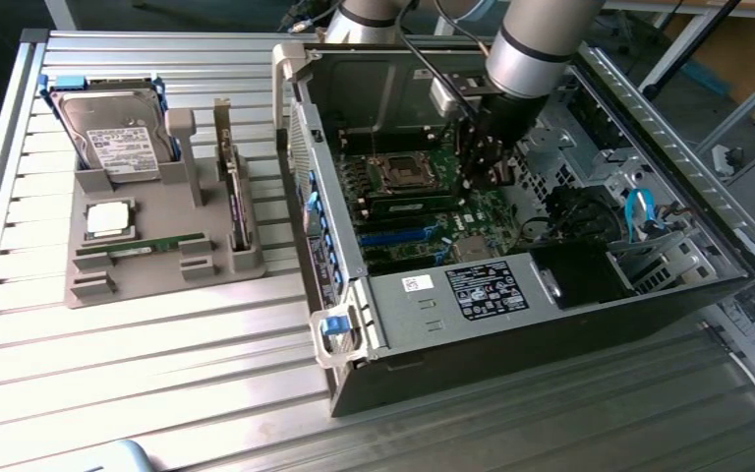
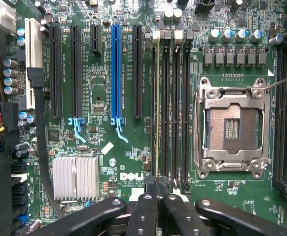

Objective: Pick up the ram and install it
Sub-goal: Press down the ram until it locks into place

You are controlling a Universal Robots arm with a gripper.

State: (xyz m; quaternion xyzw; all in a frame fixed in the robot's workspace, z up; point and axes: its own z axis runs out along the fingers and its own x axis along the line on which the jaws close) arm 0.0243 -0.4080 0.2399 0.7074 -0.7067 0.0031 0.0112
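Gripper [image 2: 158,189]: fingers brought fully together, tips low over the memory slots inside the open computer case [image 1: 483,295]; in the exterior view it hangs from the arm above the motherboard [image 1: 480,177].
Ram [image 2: 157,108]: seen edge-on as a thin pale line standing in one of the black memory slots, running away from the gripper's tips (whether the tips are pinching its near end or only resting against it cannot be told). In the exterior view it is a green strip [image 1: 411,205] just beside the processor socket.
Processor socket [image 2: 232,129]: silver frame, no chip in it, just beyond the bank of memory slots.
Blue expansion slot [image 2: 115,69]: on the other side of the memory slots from the socket, among black slots.
Heatsink [image 2: 75,177]: small, finned, silver, near the blue slot's latch end.
Holder [image 1: 154,280]: grey tray on the bench [image 1: 154,374], to the exterior view's left of the case and apart from it.
Second green stick [image 1: 142,244]: lying in a low groove of the holder.
Processor chip [image 1: 109,218]: square and silver, just behind that stick.
Expansion card [image 1: 236,197]: upright on the holder's case-side edge.
Hard drive [image 1: 115,138]: propped at the holder's far end.
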